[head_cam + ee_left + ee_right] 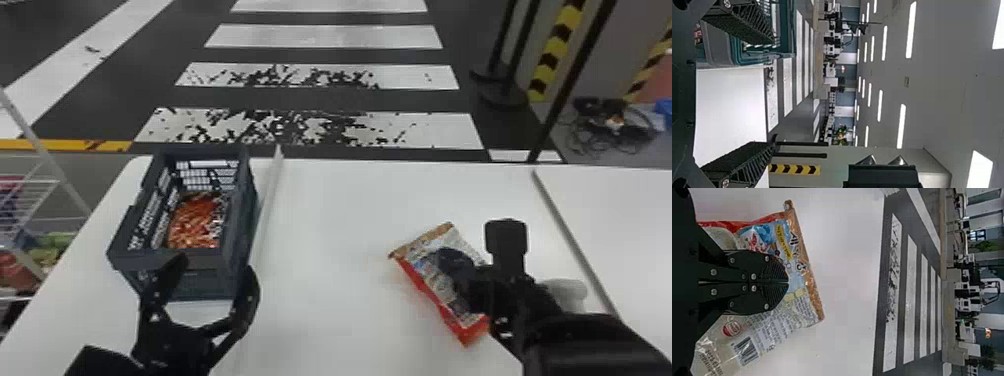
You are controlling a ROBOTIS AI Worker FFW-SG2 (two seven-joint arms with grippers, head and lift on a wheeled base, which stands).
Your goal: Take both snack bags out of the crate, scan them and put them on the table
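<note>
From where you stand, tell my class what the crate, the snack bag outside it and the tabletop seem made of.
Crate: probably plastic, matt, with moulded lattice walls. Snack bag: likely glossy printed plastic film, creased and partly see-through. Tabletop: perhaps laminate, slightly shiny, with a faint red reflection.

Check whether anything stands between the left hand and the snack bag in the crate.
Yes, the crate's near wall: in the head view it stands between the left hand and the orange bag. Nothing visible covers the open top, so entering from above looks workable.
</note>
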